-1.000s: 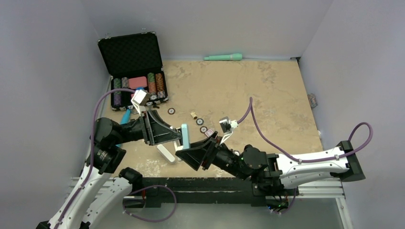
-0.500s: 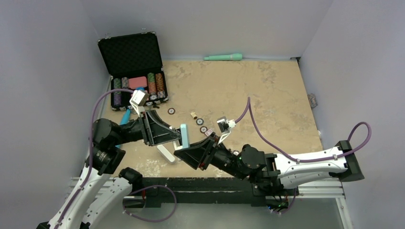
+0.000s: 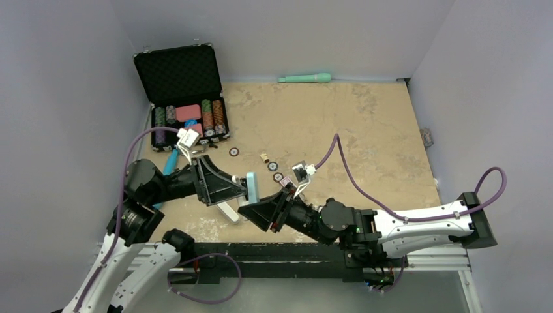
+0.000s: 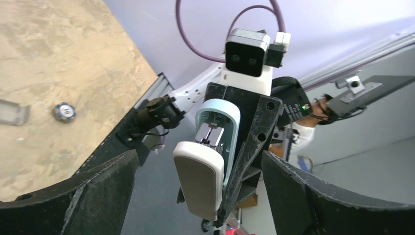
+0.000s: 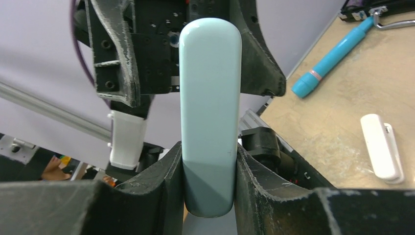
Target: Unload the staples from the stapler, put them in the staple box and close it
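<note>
The stapler (image 3: 252,187) has a light blue top (image 5: 210,98) and a white base (image 4: 199,180). It is held upright above the table's near edge, and my right gripper (image 5: 210,166) is shut on the lower end of the blue top. In the left wrist view the white base hangs swung away from the top. A metal magazine (image 4: 210,134) shows between them, but I cannot make out staples in it. My left gripper (image 4: 199,161) stands wide open with its fingers (image 4: 103,186) either side of the stapler, apart from it. In the top view the left gripper (image 3: 240,189) faces the right gripper (image 3: 257,207).
A small white object (image 3: 227,210) lies on the table under the grippers, and a blue pen (image 3: 171,161) to its left. The open black chip case (image 3: 186,98) stands at the back left. Loose chips (image 3: 274,166) lie mid-table. A green tool (image 3: 305,78) rests by the far wall.
My left gripper has opened wide and let go of the stapler. The right gripper has tightened on the blue top and keeps holding it.
</note>
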Available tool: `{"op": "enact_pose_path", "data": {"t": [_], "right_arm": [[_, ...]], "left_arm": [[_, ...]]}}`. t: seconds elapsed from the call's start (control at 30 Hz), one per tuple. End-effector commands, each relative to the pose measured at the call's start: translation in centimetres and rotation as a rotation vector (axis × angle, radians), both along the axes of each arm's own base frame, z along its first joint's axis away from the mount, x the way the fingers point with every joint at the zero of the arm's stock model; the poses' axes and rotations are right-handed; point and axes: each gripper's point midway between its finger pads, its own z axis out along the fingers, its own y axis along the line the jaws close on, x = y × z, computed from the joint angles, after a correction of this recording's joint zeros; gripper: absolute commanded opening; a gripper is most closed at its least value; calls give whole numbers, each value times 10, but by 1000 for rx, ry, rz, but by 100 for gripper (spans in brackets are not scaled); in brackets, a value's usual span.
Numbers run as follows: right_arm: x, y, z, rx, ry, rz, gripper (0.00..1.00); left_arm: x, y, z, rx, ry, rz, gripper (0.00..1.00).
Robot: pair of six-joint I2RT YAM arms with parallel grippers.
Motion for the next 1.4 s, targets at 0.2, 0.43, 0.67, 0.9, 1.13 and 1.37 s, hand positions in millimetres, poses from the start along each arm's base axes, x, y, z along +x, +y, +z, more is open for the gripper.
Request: {"op": "enact_pose_path", "data": {"t": [0.2, 0.43, 0.67, 0.9, 1.13, 1.37], "right_arm": [[16, -19, -2, -38, 68, -89, 0], [34, -38, -19, -123, 96, -119, 0], [75, -64, -37, -247, 89, -192, 0], [139, -102, -61, -411, 54, -343, 0], [218, -154, -100, -578, 72, -494, 0], [280, -170, -149, -739, 132, -554, 0]], "left_arm": [[10, 38, -40, 330, -83, 227, 100], [35, 81, -92, 642, -92, 415, 100], [56, 104, -140, 829, -113, 490, 100], [62, 103, -141, 805, -158, 511, 100], [60, 105, -141, 799, -165, 522, 99], [60, 105, -140, 795, -172, 524, 98]]}}
